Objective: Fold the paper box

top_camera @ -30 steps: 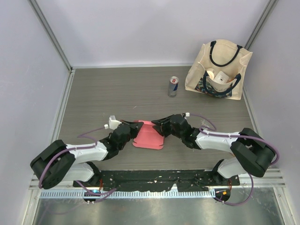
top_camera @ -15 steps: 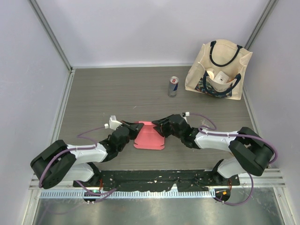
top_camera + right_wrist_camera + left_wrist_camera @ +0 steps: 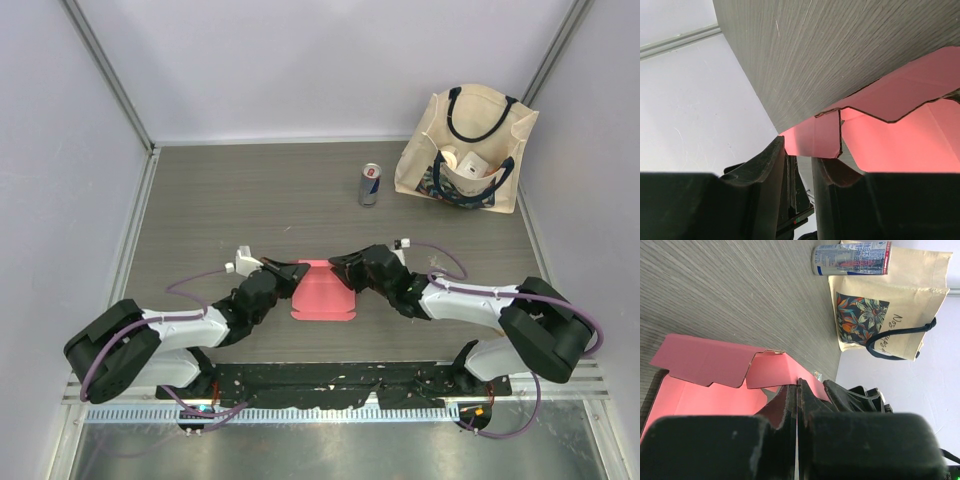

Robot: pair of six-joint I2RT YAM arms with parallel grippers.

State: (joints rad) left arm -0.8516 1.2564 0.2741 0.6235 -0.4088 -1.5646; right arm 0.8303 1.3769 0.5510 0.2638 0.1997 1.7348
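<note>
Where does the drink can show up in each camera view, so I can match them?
Top external: the drink can stands upright beyond centre, just left of the tote bag.
Left wrist: the can runs along the top edge, sideways in the picture, next to the tote bag.
Right wrist: not in it.
Shared landmark: the pink paper box, seen in all three views.

We are seeing a can [image 3: 370, 184] standing on the table [image 3: 250, 200]. A tote [image 3: 466, 150] is sitting beside it, holding a white box [image 3: 470, 165].
</note>
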